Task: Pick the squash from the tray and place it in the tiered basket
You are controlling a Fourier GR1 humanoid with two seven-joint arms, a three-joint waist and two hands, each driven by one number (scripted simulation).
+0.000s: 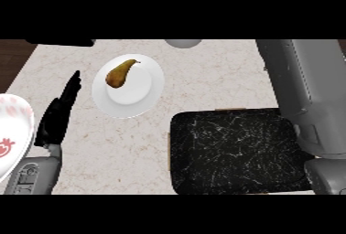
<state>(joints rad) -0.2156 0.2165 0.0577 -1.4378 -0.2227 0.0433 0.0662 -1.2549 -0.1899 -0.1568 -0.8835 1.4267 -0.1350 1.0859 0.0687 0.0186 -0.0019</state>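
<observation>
The black tray (233, 153) lies near, on the right, with nothing on it. The left hand (59, 114) is at the left, fingers straight. The squash (119, 74) lies farther off on a white plate (142, 91), long way slanting. I cannot see the right hand.

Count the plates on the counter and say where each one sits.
2. A white plate lies in the upper middle with a brown squash on it. A red-patterned plate is cut off by the left edge. More may lie out of view.
</observation>
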